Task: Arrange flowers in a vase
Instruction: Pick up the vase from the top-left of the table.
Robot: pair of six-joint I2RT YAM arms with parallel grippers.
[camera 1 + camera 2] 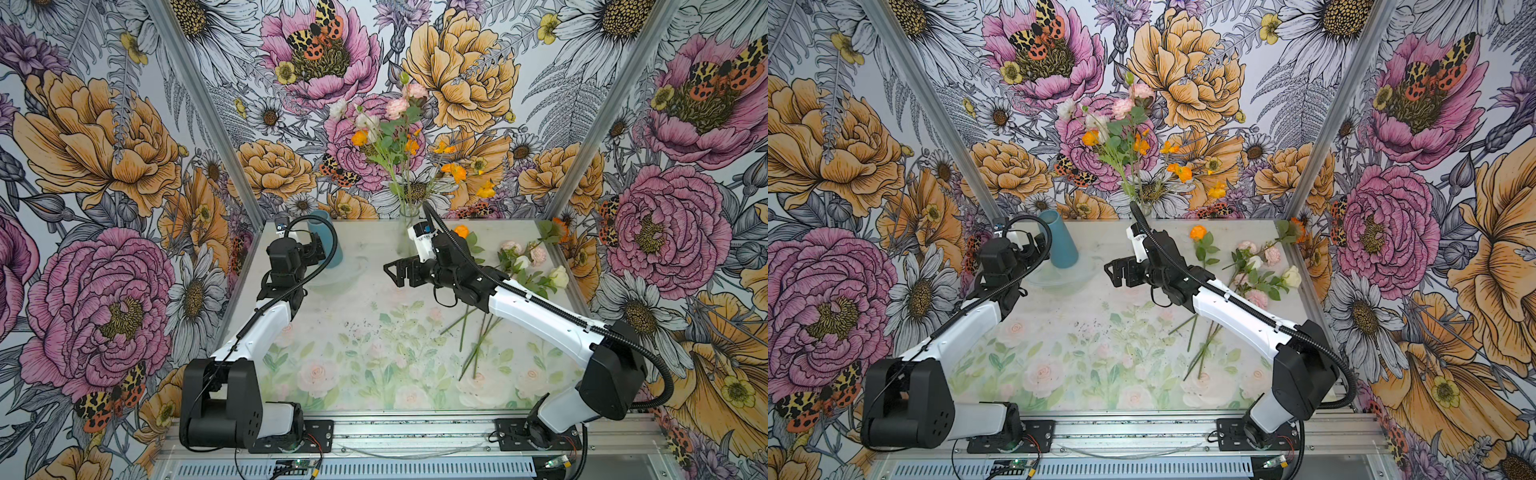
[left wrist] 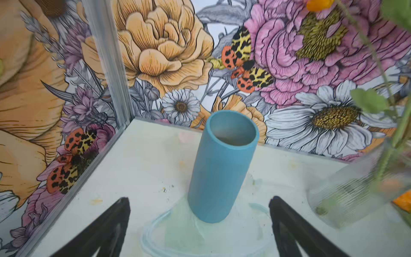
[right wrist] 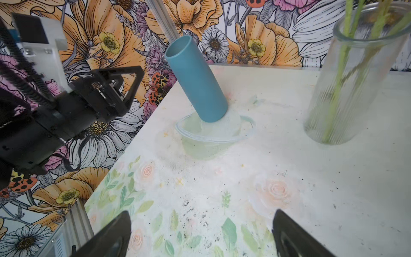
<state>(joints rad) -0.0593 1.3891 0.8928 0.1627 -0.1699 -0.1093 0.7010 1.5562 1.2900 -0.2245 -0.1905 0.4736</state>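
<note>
A clear ribbed glass vase (image 1: 405, 232) (image 3: 347, 89) stands at the back middle of the table, holding several flowers (image 1: 386, 133) (image 1: 1121, 124) with orange, pink and cream heads. More loose flowers (image 1: 523, 262) (image 1: 1258, 266) lie on the table at the right, partly under my right arm, their stems (image 1: 478, 332) pointing to the front. My right gripper (image 1: 392, 272) (image 3: 202, 212) hangs open and empty over the table, in front of the vase. My left gripper (image 1: 313, 247) (image 2: 199, 199) is open and empty, just short of a blue tube.
A blue tube (image 1: 328, 241) (image 2: 222, 169) stands upright on the table at the back left. Printed flower walls close in the table on three sides. Dark crumbs (image 3: 195, 213) speckle the middle of the painted tabletop.
</note>
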